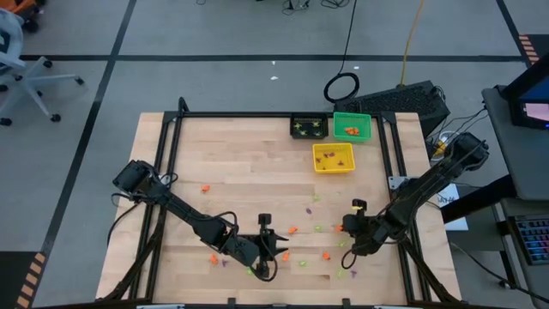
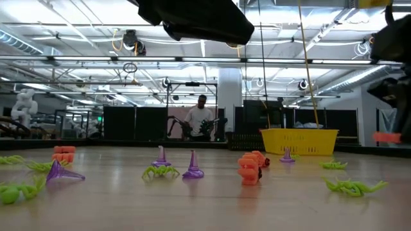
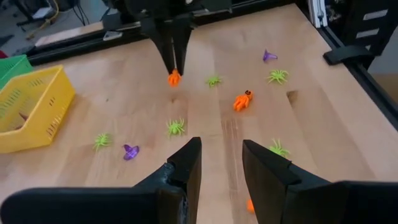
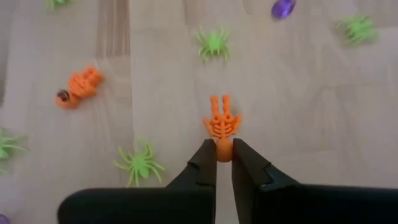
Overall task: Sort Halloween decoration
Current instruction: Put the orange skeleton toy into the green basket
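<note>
1. Near edge of the table (image 1: 257,163): left gripper (image 1: 273,254) is raised at about 6 o'clock of the tabletop. Its fingers (image 3: 186,163) stand narrowly apart with nothing between them.
2. Loose Halloween decoration lies scattered around it: green spiders (image 3: 176,127), a purple witch hat (image 3: 130,151), and an orange figure (image 3: 242,100) on the wood ahead of the left fingers.
3. Right gripper (image 1: 345,227) is at roughly 4 o'clock of the tabletop, just beside the left one's work area. Jaws are pinched onto an orange skeleton (image 4: 221,124), gripping it at one end; the rest of the piece sticks out past the fingertips.
4. Around that grip: green spider (image 4: 139,163) at 8 o'clock of the skeleton, another green spider (image 4: 213,42) at 12 o'clock, an orange pumpkin figure (image 4: 79,87) at 10 o'clock, a purple piece (image 4: 283,7) farther off at 1 o'clock.
5. Mid table: more trinkets spread apart, orange piece (image 1: 205,188) toward 9 o'clock, purple and green bits near centre.
6. Far edge, 1 o'clock of the tabletop: yellow bin (image 1: 333,158) nearest, holding a few pieces; behind it the black bin (image 1: 308,127) with light-green pieces and the green bin (image 1: 352,127) with orange pieces, side by side.
7. Beyond the table, low view: a person (image 2: 201,119) in the room behind.
</note>
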Robot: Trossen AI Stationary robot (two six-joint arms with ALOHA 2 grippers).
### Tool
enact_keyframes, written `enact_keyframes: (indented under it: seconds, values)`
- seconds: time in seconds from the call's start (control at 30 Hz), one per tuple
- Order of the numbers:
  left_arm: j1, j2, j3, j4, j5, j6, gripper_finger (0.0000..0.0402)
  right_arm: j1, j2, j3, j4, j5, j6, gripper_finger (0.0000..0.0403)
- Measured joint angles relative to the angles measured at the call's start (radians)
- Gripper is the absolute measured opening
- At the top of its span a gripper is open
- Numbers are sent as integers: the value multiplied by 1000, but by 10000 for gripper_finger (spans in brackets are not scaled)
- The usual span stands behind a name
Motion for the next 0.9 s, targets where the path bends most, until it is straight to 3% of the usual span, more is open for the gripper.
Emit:
enact_keyframes:
  seconds: [0.3,0.6,0.9]
  values:
    - [20,0,1,35,-2,13,114,0,-121,10,-24,106,-104,4]
    - [69,-2,10,34,-24,-9,114,0,-172,191,-255,236,-246,4]
    - [110,-151,8,21,53,131,114,0,-203,291,-308,434,-523,4]
